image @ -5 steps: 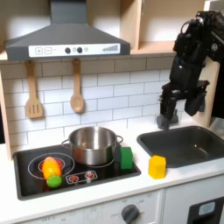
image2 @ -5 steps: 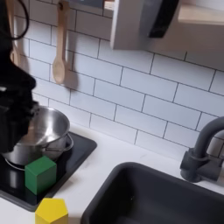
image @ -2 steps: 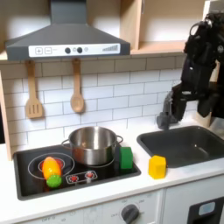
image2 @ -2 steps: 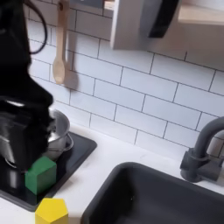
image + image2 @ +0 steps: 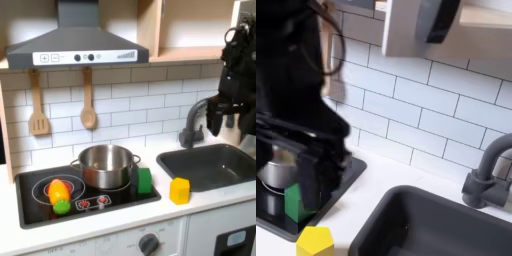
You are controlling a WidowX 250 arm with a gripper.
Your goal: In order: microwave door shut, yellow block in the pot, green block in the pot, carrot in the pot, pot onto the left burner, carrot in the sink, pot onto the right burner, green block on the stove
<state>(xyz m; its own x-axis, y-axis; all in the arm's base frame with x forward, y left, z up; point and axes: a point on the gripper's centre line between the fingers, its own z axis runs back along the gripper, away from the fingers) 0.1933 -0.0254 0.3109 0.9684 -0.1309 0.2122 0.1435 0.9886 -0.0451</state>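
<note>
Your pot sits on the stove over the burner on the first exterior view's right, with the green block touching its right side on the stove's edge. The carrot lies on the other burner. The yellow block stands on the white bench, just in front of the sink. Your end effector hangs above the sink beside the faucet, holding nothing; its fingers are spread wide.
</note>
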